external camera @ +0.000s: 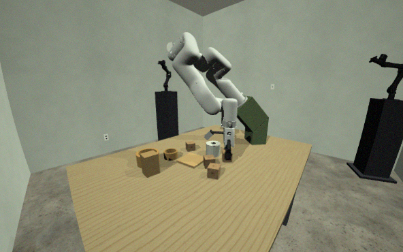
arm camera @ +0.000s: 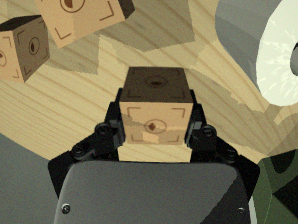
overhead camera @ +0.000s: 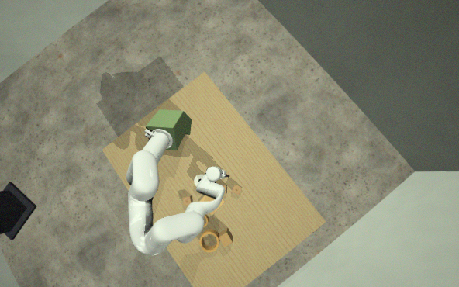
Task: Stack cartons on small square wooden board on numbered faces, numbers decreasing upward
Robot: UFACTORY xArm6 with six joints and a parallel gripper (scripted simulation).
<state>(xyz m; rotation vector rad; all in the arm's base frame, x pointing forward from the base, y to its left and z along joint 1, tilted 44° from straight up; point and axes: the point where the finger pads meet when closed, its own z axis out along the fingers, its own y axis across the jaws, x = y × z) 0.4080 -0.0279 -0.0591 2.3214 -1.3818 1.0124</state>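
Observation:
My gripper (arm camera: 155, 100) (external camera: 227, 150) is shut on one small brown carton (arm camera: 156, 106) (external camera: 227, 157), held by its sides low at the table, with a printed mark on its upward face. Three more cartons stand on the table: one near the front (external camera: 214, 170), one beside the board (external camera: 209, 160) and one farther back (external camera: 190, 146). The small square wooden board (external camera: 190, 160) lies flat and bare to my right of the gripper. In the top view the arm hides the gripper and most of the board.
A white paper roll (external camera: 213, 148) (arm camera: 266, 43) stands close beside the gripper. A taller brown box (external camera: 150, 163) and two wooden rings, one large (external camera: 146, 152) and one small (external camera: 170, 154), stand to my right of the board. The green arm base (external camera: 255, 122) (overhead camera: 170, 124) is behind.

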